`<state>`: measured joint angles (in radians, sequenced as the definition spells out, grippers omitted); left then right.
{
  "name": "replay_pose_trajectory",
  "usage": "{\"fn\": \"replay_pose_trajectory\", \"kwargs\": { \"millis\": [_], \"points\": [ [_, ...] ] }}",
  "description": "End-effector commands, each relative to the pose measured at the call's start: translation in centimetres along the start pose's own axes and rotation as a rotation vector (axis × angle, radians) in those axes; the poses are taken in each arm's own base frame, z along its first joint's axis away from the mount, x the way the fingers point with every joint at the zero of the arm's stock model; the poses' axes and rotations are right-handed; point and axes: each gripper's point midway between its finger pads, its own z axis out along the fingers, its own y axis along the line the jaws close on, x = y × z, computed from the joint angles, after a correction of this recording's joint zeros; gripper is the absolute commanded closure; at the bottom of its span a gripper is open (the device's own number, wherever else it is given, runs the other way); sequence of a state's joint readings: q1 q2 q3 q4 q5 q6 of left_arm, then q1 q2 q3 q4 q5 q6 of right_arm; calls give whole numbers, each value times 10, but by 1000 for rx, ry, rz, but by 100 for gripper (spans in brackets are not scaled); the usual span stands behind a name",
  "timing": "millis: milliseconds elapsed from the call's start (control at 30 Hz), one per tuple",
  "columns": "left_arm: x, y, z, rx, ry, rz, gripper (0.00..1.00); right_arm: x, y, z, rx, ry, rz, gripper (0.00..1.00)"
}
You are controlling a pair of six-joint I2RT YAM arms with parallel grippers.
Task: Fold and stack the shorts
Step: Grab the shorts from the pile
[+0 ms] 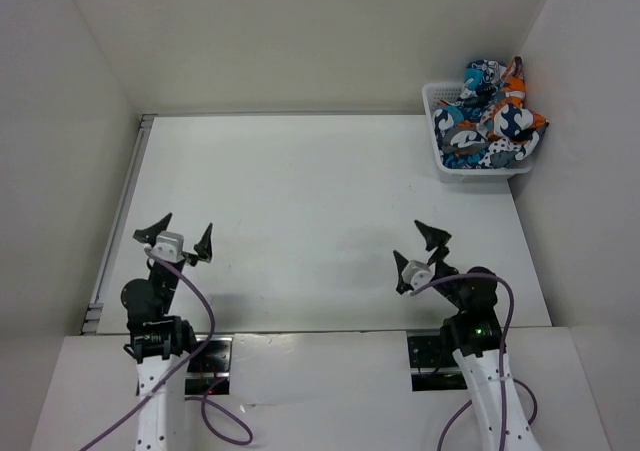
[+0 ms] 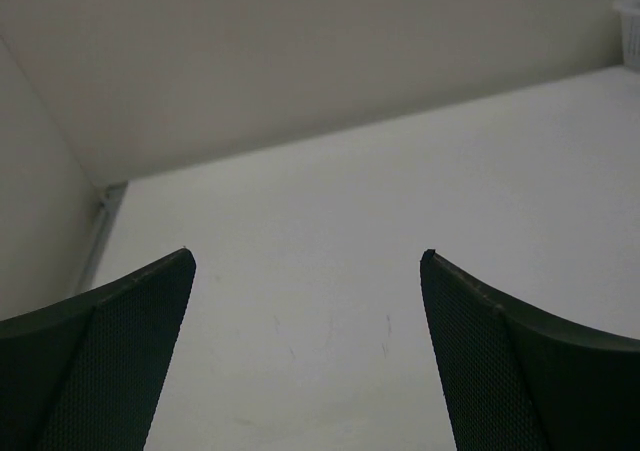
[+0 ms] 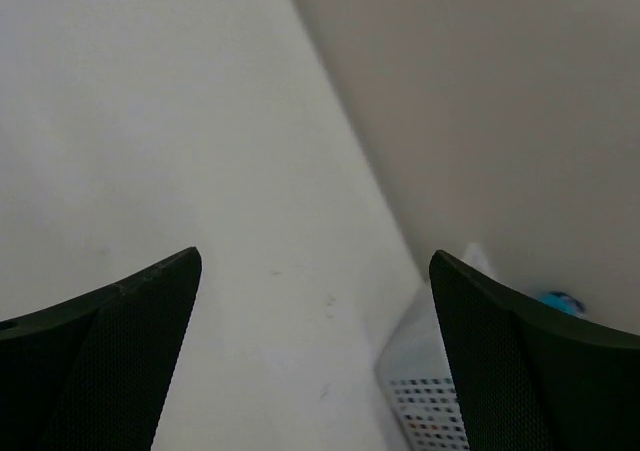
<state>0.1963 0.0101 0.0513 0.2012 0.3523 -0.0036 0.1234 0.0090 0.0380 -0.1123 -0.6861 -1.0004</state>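
White desk [image 1: 300,201] enclosed by pale walls, top view: the shorts [image 1: 490,116] are shown heaped and crumpled in a white mesh basket [image 1: 478,170] at the far right corner. They lie at about 1 o'clock from the right tool [image 1: 407,238] and 2 o'clock from the left tool [image 1: 188,221]. No long axis can be read from the bundle. Left wrist view: jaws spread wide, nothing held, bare desk ahead. Right wrist view: jaws likewise wide and empty, basket at 5 o'clock. The right arm is judged nearer for the first reach.
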Motion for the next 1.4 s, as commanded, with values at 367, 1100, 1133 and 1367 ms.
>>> {"fn": "replay_pose_trajectory", "kwargs": {
  "millis": [367, 1100, 1133, 1367],
  "points": [
    [-62, 45, 120, -110, 551, -93, 0, 122, -252, 8, 609, 1003, 696, 0],
    [80, -61, 108, 197, 1274, -49, 0, 319, -250, -18, 868, 1254, 1072, 0],
    [80, -61, 111, 197, 1273, -50, 0, 328, -241, -14, 853, 1277, 1060, 2],
    [75, -57, 116, 179, 1270, -37, 0, 338, -248, 0, 852, 1279, 1020, 71]
  ]
}}
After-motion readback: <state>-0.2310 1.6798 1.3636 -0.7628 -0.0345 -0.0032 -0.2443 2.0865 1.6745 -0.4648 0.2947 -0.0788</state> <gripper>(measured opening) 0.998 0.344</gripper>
